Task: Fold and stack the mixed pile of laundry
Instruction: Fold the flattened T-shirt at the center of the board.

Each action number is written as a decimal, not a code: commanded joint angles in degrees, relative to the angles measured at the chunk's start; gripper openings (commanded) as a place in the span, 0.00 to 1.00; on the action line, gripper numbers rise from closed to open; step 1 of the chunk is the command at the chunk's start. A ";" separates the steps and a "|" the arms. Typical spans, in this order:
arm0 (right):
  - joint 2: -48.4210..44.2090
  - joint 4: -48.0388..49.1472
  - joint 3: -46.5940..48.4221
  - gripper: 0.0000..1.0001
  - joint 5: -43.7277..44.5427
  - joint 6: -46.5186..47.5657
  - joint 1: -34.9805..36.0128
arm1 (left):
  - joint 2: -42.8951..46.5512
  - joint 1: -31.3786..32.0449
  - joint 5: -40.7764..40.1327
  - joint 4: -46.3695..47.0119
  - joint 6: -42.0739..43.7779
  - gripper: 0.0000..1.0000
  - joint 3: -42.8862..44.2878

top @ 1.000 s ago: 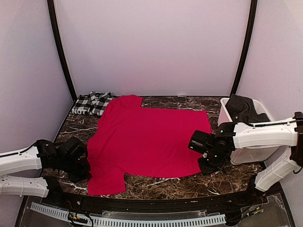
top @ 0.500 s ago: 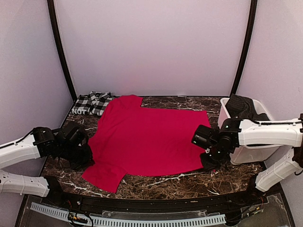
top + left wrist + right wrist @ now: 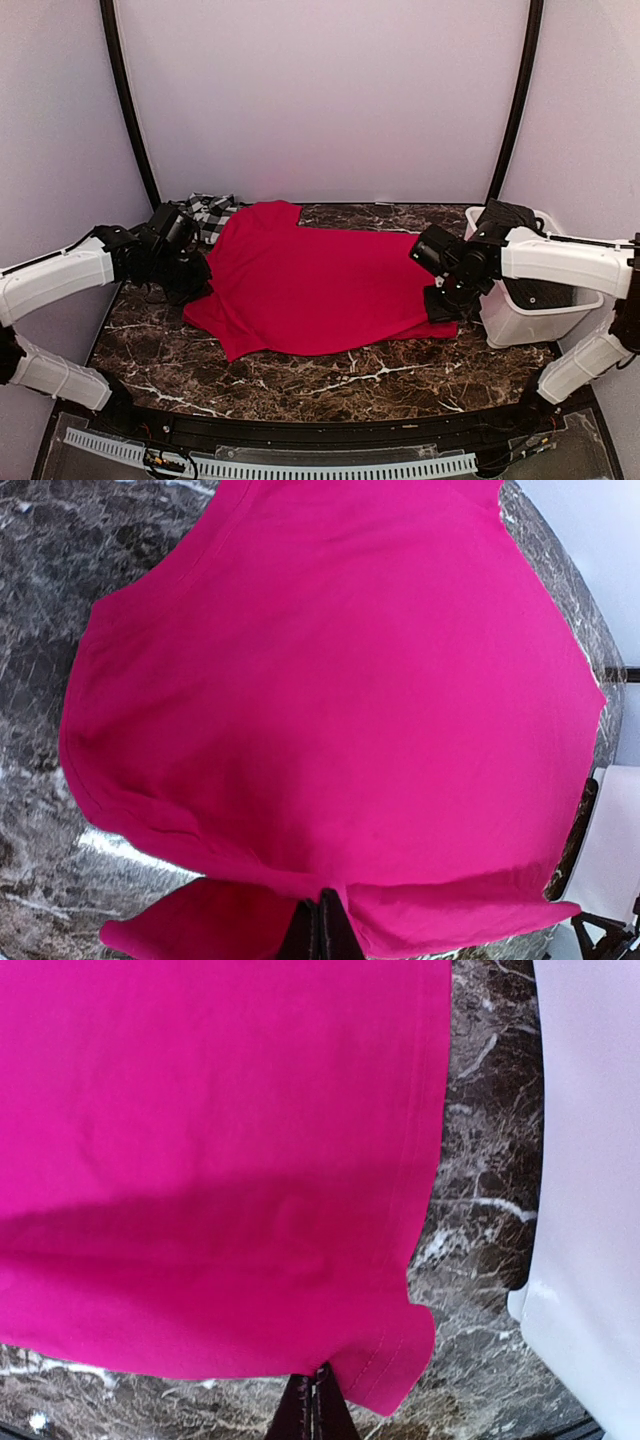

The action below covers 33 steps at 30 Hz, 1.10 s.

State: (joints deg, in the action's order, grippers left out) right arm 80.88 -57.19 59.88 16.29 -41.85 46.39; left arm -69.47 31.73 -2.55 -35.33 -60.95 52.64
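The plain red garment [image 3: 315, 285] lies spread across the middle of the marble table, its near edge lifted and carried back over itself. My left gripper [image 3: 190, 285] is shut on its left near edge, seen in the left wrist view as red cloth [image 3: 330, 710] pinched at my gripper [image 3: 321, 905]. On the right, my right gripper [image 3: 445, 305] is shut on the hem corner of the red cloth [image 3: 220, 1160], pinched at the gripper [image 3: 320, 1380]. The black-and-white checked garment [image 3: 205, 212] lies bunched at the back left, partly hidden behind my left arm.
A white plastic bin [image 3: 525, 310] holding dark cloth [image 3: 510, 225] stands at the right edge, close to my right arm; its wall [image 3: 590, 1160] shows in the right wrist view. Curved black poles and pale walls enclose the table [image 3: 330, 375].
Both grippers have moved away from the near edge toward the back, carrying the red garment's near edge with them. The bottom left sleeve has been drawn up off the front of the table.
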 commanded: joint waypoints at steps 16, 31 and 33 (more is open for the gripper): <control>14.29 14.69 4.64 0.00 2.80 18.07 -16.75 | -28.73 -7.88 2.20 16.68 11.08 0.00 20.06; 19.71 14.37 11.25 0.28 3.45 22.74 -18.72 | -39.09 -11.15 0.35 13.80 18.24 0.29 29.94; 15.74 13.95 9.79 0.52 1.58 22.83 -18.72 | -33.76 -12.59 1.16 14.40 19.73 0.55 25.23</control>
State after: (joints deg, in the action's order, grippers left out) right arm 101.60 -41.63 69.67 19.31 -20.12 28.05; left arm -109.51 21.63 -1.85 -18.98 -45.47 80.68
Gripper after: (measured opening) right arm 0.289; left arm 0.341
